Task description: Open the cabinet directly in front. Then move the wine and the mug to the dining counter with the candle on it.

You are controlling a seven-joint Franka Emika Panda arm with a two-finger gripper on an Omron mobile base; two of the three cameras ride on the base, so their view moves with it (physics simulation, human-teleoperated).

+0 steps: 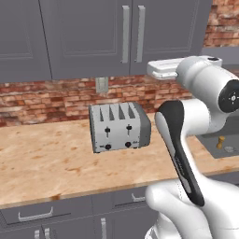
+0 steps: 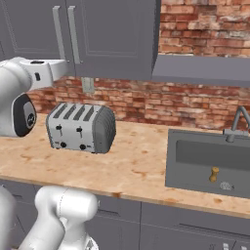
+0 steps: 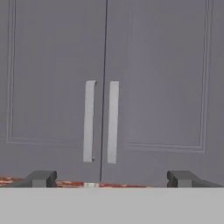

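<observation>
The cabinet is a grey upper wall unit with two panelled doors, both shut. Its paired silver bar handles stand side by side at the centre seam. My gripper faces the doors squarely, open, with nothing between its fingertips and apart from the handles. From the left base view the same cabinet hangs above the counter, and my white hand is raised just below its lower edge. The wine, the mug, the candle and the dining counter are out of view.
A silver toaster stands on the tan stone counter under the cabinet, against the brick wall. A sink with a faucet lies to the right. Grey drawers run below the counter edge.
</observation>
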